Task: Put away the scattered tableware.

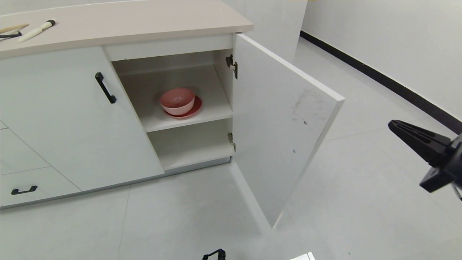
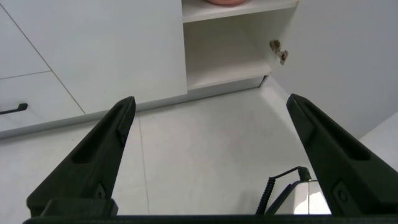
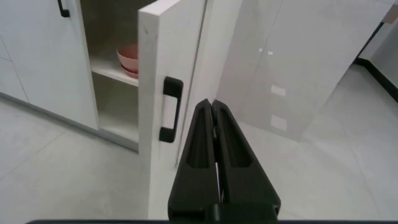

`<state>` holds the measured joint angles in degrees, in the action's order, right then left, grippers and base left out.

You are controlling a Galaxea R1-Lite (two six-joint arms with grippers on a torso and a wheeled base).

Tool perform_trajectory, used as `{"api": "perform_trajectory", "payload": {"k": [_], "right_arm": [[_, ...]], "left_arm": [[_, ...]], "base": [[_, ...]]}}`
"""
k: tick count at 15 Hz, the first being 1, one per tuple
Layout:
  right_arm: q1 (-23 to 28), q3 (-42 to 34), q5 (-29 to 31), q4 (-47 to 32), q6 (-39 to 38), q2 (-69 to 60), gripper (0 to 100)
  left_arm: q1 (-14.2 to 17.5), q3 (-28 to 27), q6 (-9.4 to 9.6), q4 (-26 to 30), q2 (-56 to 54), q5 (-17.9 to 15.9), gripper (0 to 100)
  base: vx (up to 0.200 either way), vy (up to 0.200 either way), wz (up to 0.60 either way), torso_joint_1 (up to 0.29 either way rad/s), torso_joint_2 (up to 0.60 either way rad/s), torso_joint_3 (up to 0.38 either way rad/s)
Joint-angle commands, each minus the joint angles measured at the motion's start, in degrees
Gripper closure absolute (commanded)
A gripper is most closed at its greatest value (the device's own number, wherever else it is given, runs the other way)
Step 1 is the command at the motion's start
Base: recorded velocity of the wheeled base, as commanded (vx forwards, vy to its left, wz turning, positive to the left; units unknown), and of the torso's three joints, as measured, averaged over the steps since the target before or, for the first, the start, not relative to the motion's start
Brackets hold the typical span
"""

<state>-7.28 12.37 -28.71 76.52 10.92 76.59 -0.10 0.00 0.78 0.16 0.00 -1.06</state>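
While the pink bowl (image 1: 177,101) sits on its plate (image 1: 195,108) upon the upper shelf (image 1: 213,108) of the cupboard (image 1: 65,119), the door (image 1: 281,126) stands open; the right gripper (image 3: 213,107) near the door has its jaws together, the left gripper (image 2: 211,102) has them apart.

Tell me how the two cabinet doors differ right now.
The left door is shut; the right door stands swung wide open. The left door hides its compartment; the right door exposes a shelf holding a pink bowl on a red plate. Both are white; the left door's handle and the right door's handle are black.
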Motion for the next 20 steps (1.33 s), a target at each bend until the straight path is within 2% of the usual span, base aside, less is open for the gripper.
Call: {"api": "perform_trajectory", "payload": {"k": [1,5,8,20], "right_arm": [[-1.3,4.8,0.0,0.3,0.4,7.3,100],[-4.0,12.0,0.0,0.4,0.6,15.4,100],[-5.9,15.1,0.0,0.4,0.9,18.9,100],[-12.1,17.0,0.1,0.6,0.9,21.6,100]], "left_arm": [[0.0,0.0,0.01,0.0,0.1,0.0,0],[0.0,-0.1,-1.04,0.0,0.1,0.0,0],[0.0,-0.1,-1.13,0.0,0.1,0.0,0],[0.0,-0.1,-1.22,-0.1,0.1,0.0,0]], "base": [[0.000,0.000,0.00,0.000,0.00,0.000],[0.000,0.000,0.00,0.000,0.00,0.000],[0.000,0.000,0.00,0.000,0.00,0.000],[0.000,0.000,0.00,0.000,0.00,0.000]]}}
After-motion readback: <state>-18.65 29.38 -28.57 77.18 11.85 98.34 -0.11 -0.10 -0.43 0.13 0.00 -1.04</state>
